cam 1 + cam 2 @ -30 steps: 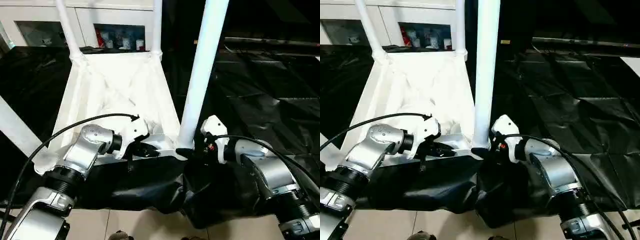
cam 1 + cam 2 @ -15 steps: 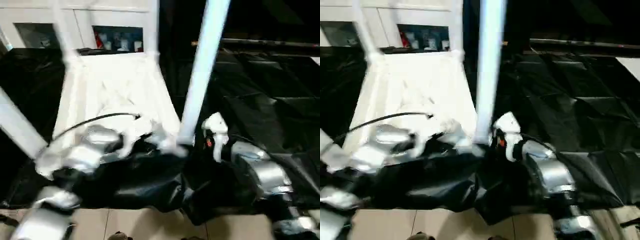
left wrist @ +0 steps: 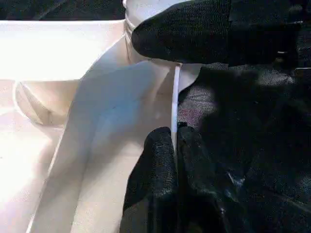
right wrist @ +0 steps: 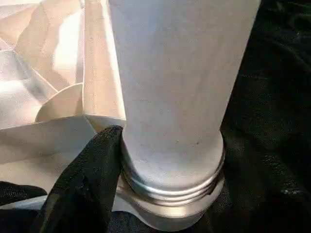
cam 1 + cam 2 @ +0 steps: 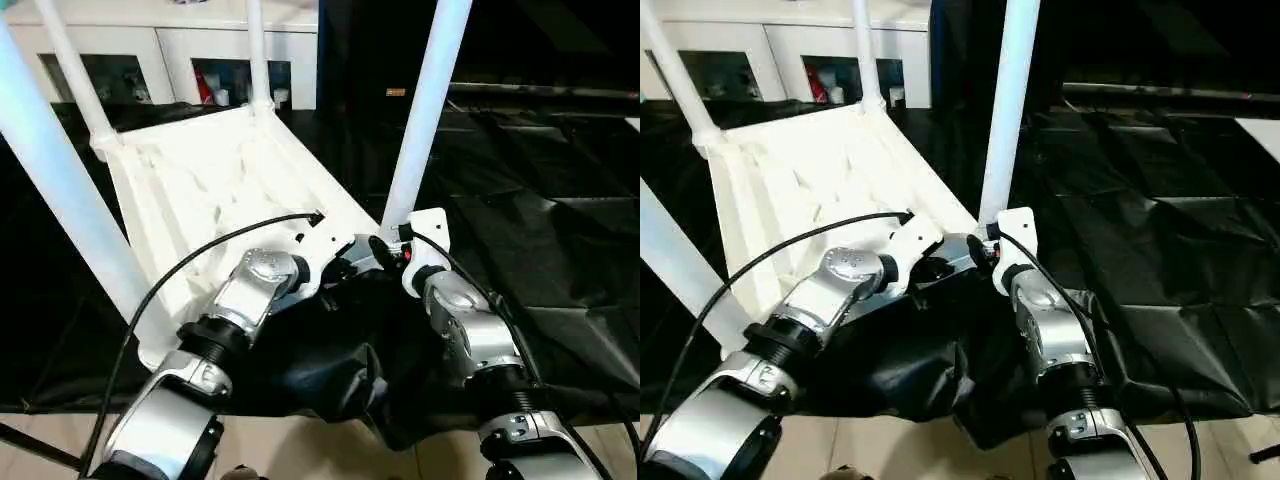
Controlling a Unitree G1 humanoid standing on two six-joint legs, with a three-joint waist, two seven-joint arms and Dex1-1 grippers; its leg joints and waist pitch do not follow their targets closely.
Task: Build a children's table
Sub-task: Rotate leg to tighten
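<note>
Behind upturned tabletop, white cabinet

Sharp, bright head views; glare on white tabletop, dark surroundings.

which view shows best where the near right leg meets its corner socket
The right wrist view: the near right leg fills it, its ringed base seated in the socket. The eye views show that leg cut off at the top, its base hidden behind the grippers. The left wrist view catches only the socket's edge.

Tabletop: white plastic, smooth, ribbed underside, slight sheen. Legs: smooth white tubes (satin finish). Floor sheet: black, crinkled, glossy film. Forearms: brushed silver metal. Fingers: matt black, finely textured.
</note>
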